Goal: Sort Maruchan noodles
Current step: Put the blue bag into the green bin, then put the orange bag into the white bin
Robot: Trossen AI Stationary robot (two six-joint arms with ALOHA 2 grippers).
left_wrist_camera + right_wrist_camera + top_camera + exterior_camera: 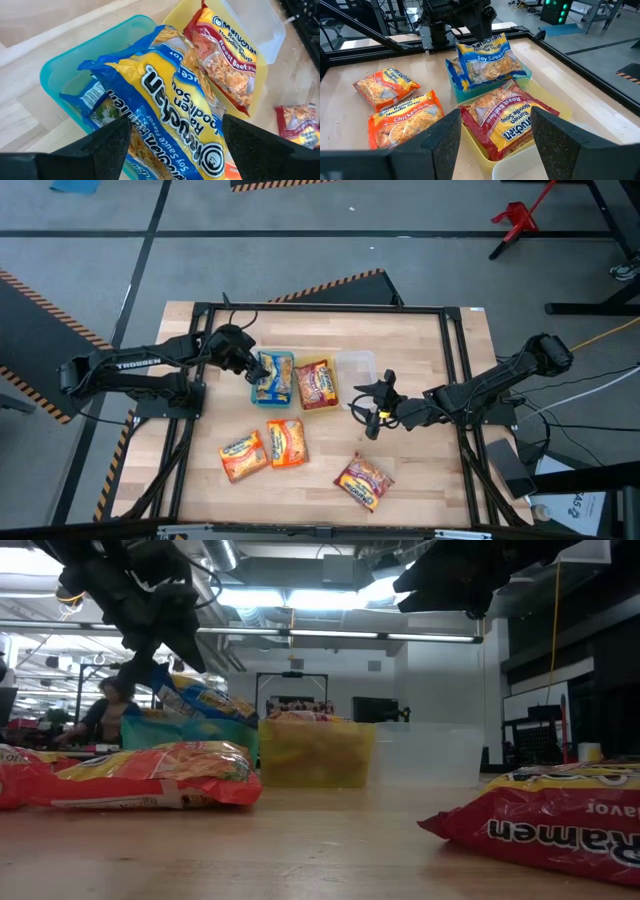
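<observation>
Wide wooden table point(420, 470) first, framed by a dark rail, with the two arms reaching in from either side. The left arm stretches across from the table's left edge, and the left gripper point(254, 367) sits right over the teal tray point(283, 360) at the back of the table. Its jaws stand well apart, and between them in the left wrist view shows the blue-yellow soy sauce packet point(175, 125), lying tilted in the teal tray on top of another blue packet; whether the fingers touch it, I cannot tell. The right arm comes in from the right side, and the right gripper point(368, 406) hovers above the front right part of the clear tray, jaws apart, nothing between them.

Now the trays, three in a row: teal on the left, the yellow tray point(470, 140) touching it in the middle, the clear tray point(357, 364) on the right. In the yellow tray lies a red roast beef packet point(507, 120), overhanging the rim.

Loose packets next. Two orange chicken packets sit side by side near the table's front left, one point(243, 455) beside the other point(287, 441). A lone red packet point(363, 481) lies tilted nearer the front, well apart from the rest.
</observation>
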